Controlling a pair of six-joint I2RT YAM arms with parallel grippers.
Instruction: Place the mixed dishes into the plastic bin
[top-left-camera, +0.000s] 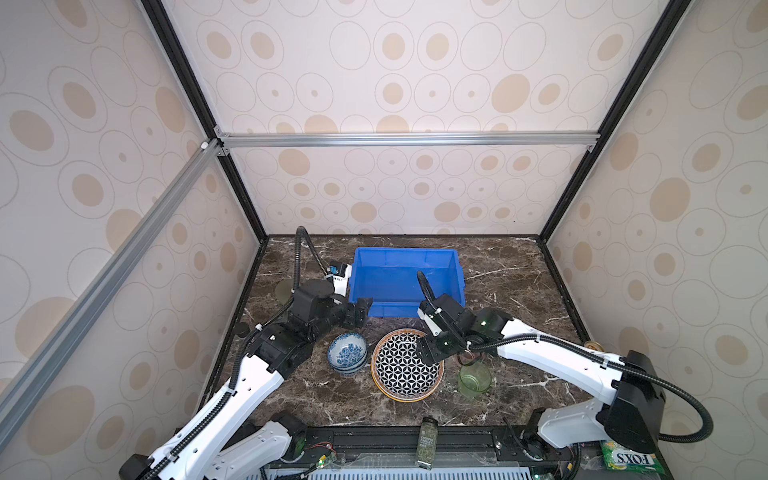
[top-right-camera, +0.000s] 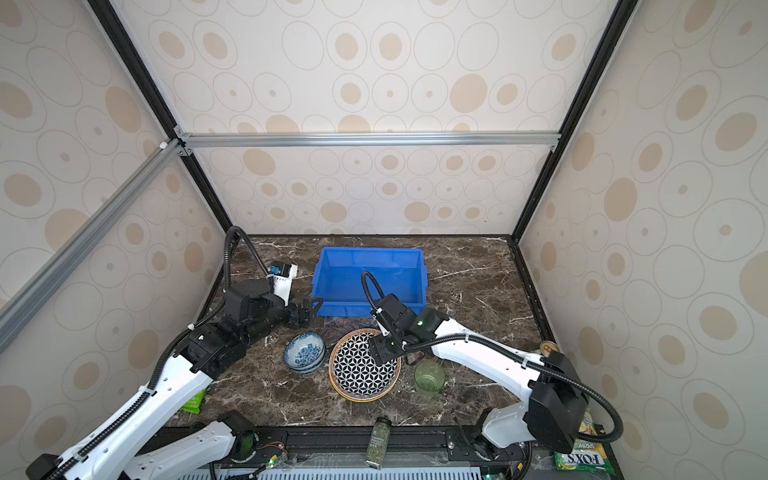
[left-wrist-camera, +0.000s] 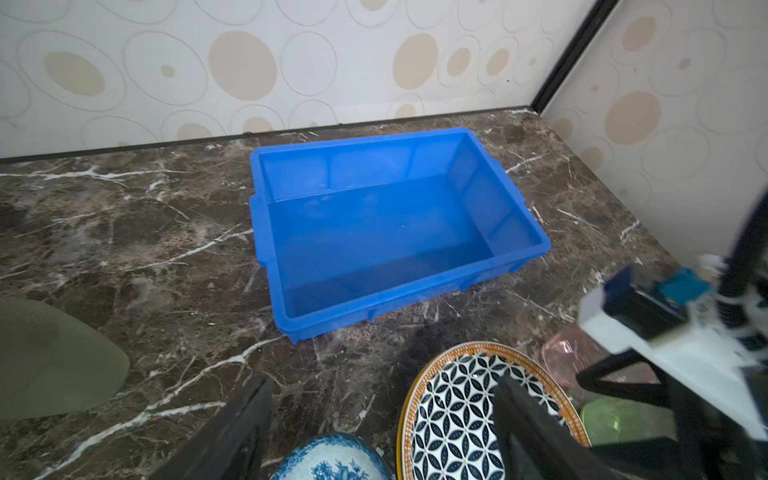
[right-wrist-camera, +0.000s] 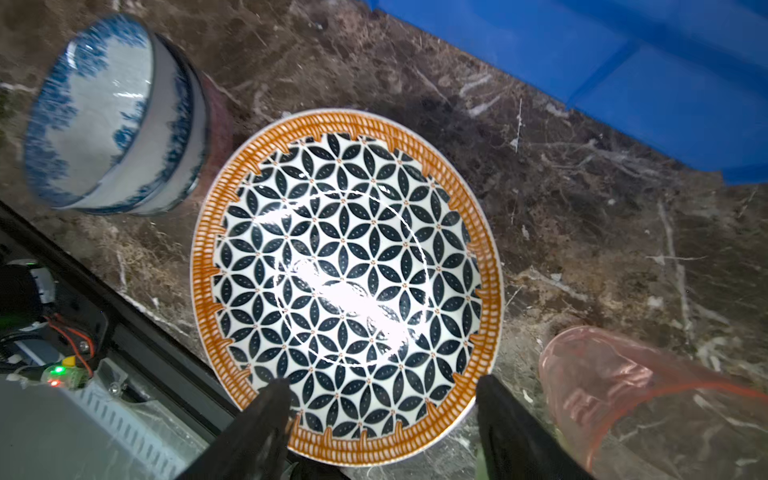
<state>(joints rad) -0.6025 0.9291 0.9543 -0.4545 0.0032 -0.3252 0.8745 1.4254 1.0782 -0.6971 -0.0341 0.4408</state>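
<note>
The blue plastic bin (top-left-camera: 405, 250) (left-wrist-camera: 374, 166) stands empty at the back. In front of it lie a geometric plate with an orange rim (top-left-camera: 399, 374) (right-wrist-camera: 345, 286), stacked blue-white floral bowls (top-left-camera: 347, 351) (right-wrist-camera: 112, 120), an upright green cup (top-left-camera: 473, 380) and an upright pink cup (right-wrist-camera: 615, 386). My left gripper (top-left-camera: 361, 311) (left-wrist-camera: 382, 415) hovers open by the bin's near-left corner, above the bowls, holding nothing. My right gripper (top-left-camera: 430, 353) (right-wrist-camera: 380, 399) is open over the plate's right rim, one finger on each side of the rim's arc.
A spice jar (top-left-camera: 428, 442) lies at the marble table's (top-left-camera: 519, 291) front edge. A snack packet (top-left-camera: 627, 459) sits at the front right. A pale green round thing (top-left-camera: 284, 286) (left-wrist-camera: 50, 361) lies left of the bin. Walls enclose three sides.
</note>
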